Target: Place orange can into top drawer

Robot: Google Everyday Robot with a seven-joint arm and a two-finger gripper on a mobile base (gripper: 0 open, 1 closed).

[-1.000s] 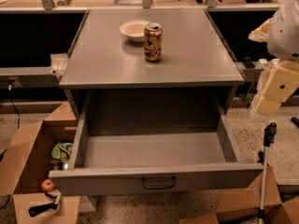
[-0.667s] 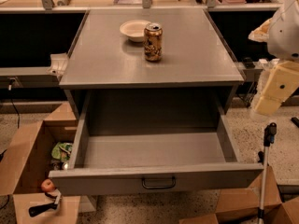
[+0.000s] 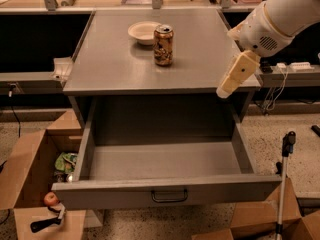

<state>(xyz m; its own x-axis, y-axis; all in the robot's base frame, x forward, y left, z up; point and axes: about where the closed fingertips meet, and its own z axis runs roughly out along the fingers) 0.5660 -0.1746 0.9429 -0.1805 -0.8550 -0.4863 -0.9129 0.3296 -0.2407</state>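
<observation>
Arm has swung in from the right since the earlier frames. The cream two-finger gripper (image 3: pixel 225 88) was off the cabinet's right side and now hangs over the right front corner of the top. Can, bowl and drawer are unchanged.

Camera view, only one:
- Small orange-brown and cream mottled drink can with silver top (orange can) (image 3: pixel 163 45) stands upright on the flat grey metal cabinet top (image 3: pixel 110 66), toward 12 o'clock in the frame. Nothing touches it.
- Shallow cream bowl (image 3: pixel 142 32) sits at about 10 o'clock from the orange can, just beside it. Can't say whether they touch.
- Gripper is at roughly 4 o'clock from the orange can and well apart from it, tilted with its tip pointing down-left. It holds nothing. Its fingers are wide apart.
- Wide shallow grey metal top drawer with a small dark wire handle (image 3: pixel 125 195) is at 6 o'clock, pulled fully out. No objects show on its floor.
- Open brown cardboard box (image 3: pixel 22 169) sits at 8 o'clock on the floor, with some clutter inside.

Progress, as a judgement: early. The top drawer is already open, so no opening step is left. Still to do are the reach to the orange can, the grasp, the lift, the carry down toward 6 o'clock and the release inside the top drawer. The bowl sits close on the can's far-left side, so an approach from the right or front looks cleaner.
</observation>
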